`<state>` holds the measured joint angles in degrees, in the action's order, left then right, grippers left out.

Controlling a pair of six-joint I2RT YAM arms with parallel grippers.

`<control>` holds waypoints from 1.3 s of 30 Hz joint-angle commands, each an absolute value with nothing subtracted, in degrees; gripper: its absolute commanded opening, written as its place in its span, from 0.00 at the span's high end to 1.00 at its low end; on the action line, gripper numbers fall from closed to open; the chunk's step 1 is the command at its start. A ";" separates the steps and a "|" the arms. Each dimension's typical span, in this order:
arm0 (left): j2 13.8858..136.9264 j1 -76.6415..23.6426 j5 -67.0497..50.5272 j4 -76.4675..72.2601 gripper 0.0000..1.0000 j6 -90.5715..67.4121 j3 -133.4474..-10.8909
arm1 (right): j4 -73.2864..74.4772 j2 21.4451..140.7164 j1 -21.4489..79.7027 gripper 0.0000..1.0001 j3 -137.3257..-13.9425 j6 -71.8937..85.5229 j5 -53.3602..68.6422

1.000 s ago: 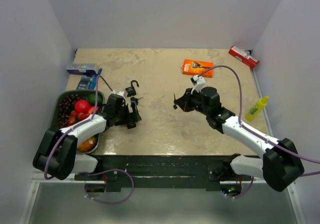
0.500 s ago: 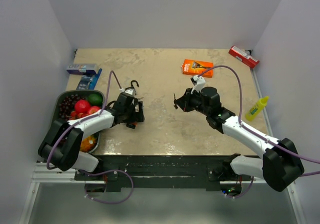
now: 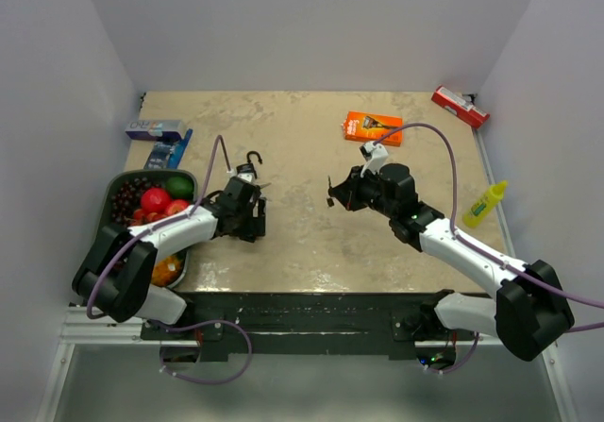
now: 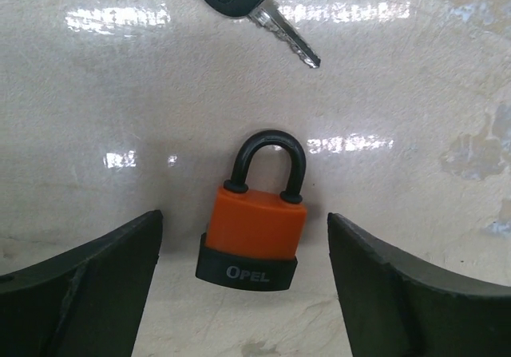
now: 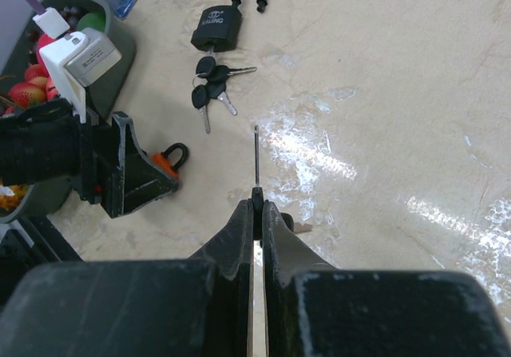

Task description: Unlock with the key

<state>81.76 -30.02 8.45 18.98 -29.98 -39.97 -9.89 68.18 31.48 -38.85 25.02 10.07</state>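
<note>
Orange padlock (image 4: pixel 254 229) with a black base and a black shackle, lying flat on the beige stone-patterned table (image 3: pixel 311 243); both legs of the shackle sit in the body, so it is closed. Left gripper (image 4: pixel 243 217) lowered over it with jaws spread wide, one finger (image 4: pixel 96 285) on each side of the lock, neither touching it. Just beyond the lock lies a bunch of keys (image 5: pixel 209 85) with black heads; one of them shows at the top edge of the left wrist view, its blade pointing toward the shackle. Beyond the bunch, and joined to it, lies a black padlock (image 5: pixel 217 28) whose shackle stands open.

Right gripper (image 5: pixel 255 201) held above the table, well apart from the left one and to its right; its jaws are pressed together on a key (image 5: pixel 255 157), seen edge-on from the right wrist as a thin metal strip pointing toward the far side of the table.

At the left edge, a dark bowl (image 3: pixel 118 181) of mixed fruit, with a blue box (image 3: pixel 156 129) beyond it; at the far side, an orange box (image 3: pixel 374 126) and a red pack (image 3: pixel 460 107); at the right edge, a yellow bottle (image 3: pixel 484 205).
</note>
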 commanded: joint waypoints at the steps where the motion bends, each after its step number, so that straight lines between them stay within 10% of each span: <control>1: 83.93 -30.15 7.83 22.33 0.18 -28.13 -40.78 | -12.13 67.94 31.38 1.00 -38.23 24.52 10.81; 7: 84.64 -30.15 5.63 21.18 0.41 -27.60 -40.61 | -12.04 67.85 31.20 1.00 -38.14 24.52 10.63; 14: 85.52 -30.50 1.41 20.04 1.00 -27.60 -39.64 | -12.04 68.12 31.29 1.00 -38.14 24.61 10.64; 39: 82.18 -23.47 -33.12 -12.20 1.00 -40.86 -58.10 | -7.91 60.56 31.81 1.00 -39.20 22.50 10.55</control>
<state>84.38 -27.20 -23.38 3.64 -33.45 -59.75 -7.18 62.78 31.48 -38.09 23.94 10.07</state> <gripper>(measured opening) 0.479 0.026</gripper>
